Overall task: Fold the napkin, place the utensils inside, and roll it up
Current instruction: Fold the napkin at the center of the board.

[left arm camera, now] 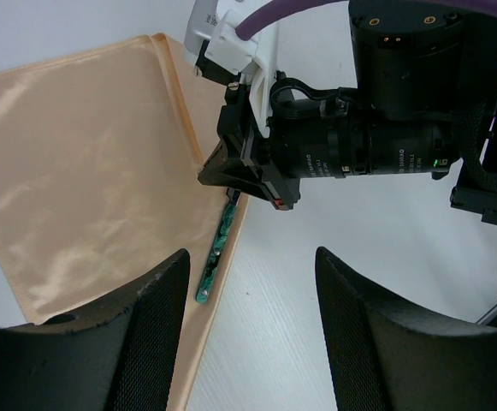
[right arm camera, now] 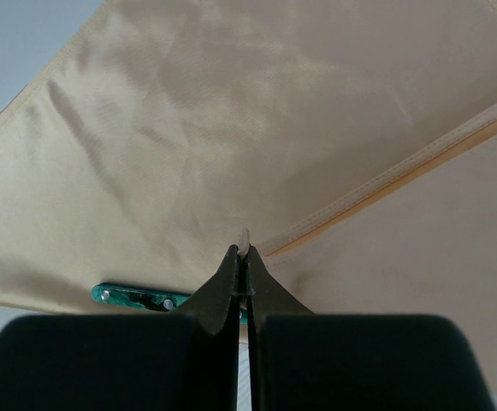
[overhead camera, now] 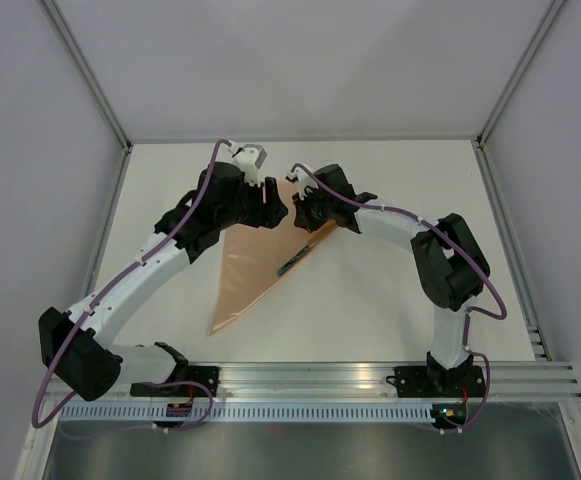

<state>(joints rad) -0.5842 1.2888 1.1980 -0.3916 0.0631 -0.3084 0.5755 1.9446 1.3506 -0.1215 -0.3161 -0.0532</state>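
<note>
Orange-tan napkin (overhead camera: 250, 262) folded into a long triangle, flat on the white table (overhead camera: 390, 300) at the middle of the top view, narrow tip toward the lower left, broad end toward the upper centre beneath both tools. Cloth thin, lightly creased, with a soft sheen. Tips of the right gripper (right arm camera: 244, 257) pressed together on the napkin, a small nub of cloth poking out above them in the right wrist view, a hemmed edge running from there up to the right side of the frame. Prongs of the left gripper (left arm camera: 251, 257) spread wide, nothing between its fingers (left arm camera: 137, 334), hanging over the napkin's right-hand edge and bare table in the left wrist view; no contact with the cloth. Slim utensil (left arm camera: 215, 250) with a mottled green handle lying on the cloth along its long right edge, just below the right gripper in the left wrist view, far end hidden under that tool. Same handle low and left in the right wrist view, partly behind the pinching tips. Both tools close together at upper centre of the top view.
</note>
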